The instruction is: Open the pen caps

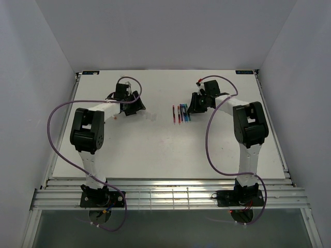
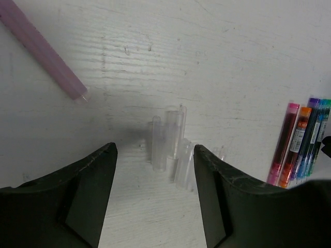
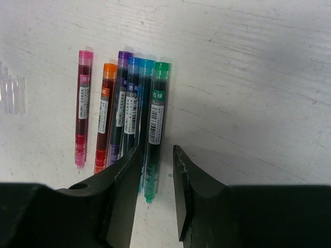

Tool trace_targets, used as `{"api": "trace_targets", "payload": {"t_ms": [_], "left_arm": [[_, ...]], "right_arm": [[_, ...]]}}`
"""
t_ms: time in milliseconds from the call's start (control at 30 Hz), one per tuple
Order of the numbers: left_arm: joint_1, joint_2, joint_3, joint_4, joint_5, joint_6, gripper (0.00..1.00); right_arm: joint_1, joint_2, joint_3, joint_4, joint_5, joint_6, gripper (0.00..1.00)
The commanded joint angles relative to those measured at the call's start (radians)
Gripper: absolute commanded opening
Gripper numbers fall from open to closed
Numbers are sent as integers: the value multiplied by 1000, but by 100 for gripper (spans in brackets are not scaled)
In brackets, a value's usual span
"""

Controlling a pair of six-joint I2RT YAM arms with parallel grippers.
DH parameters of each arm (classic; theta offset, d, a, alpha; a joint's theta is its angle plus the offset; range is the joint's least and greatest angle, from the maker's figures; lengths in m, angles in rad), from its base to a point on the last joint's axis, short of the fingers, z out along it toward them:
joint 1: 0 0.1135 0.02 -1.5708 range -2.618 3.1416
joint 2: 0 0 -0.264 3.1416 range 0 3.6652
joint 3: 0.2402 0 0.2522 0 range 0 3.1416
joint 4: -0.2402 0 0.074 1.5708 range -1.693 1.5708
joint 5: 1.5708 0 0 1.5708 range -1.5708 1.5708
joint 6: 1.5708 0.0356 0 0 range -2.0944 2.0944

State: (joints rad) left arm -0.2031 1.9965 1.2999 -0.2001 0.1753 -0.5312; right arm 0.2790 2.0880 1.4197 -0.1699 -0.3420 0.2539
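Overhead: a row of pens point(image 1: 180, 113) is lying mid-table, with bare table point(image 1: 155, 150) around it and the edges well away.

Left wrist: the left gripper point(image 2: 155, 147), jaws wide apart, is hovering over the clear pen caps point(image 2: 170, 137).

Right wrist, the view showing each pen's colour most clearly: the right gripper point(image 3: 157, 151), jaws narrowly apart, is framing the green pen point(image 3: 155, 119).

Six pens point(image 3: 124, 119) lie side by side in a tight row, with pink, orange, purple, blue, teal and green ends and their bare tips showing. The pen caps point(image 2: 173, 142) are clear little tubes, bunched in a loose pile well apart from the row.
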Motion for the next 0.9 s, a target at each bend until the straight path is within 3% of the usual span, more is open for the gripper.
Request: {"api": "trace_targets", "payload": {"t_ms": [0, 300, 667, 867], "left_arm": [[24, -79, 13, 18, -19, -15, 72], [73, -79, 82, -31, -56, -29, 73], [130, 110, 360, -225, -103, -23, 72], [131, 174, 432, -275, -145, -23, 71]], "right_arm": [[-1, -19, 30, 15, 12, -13, 37], [-1, -103, -27, 23, 57, -24, 39], [-14, -192, -131, 49, 92, -47, 40], [-21, -197, -166, 69, 93, -48, 40]]}}
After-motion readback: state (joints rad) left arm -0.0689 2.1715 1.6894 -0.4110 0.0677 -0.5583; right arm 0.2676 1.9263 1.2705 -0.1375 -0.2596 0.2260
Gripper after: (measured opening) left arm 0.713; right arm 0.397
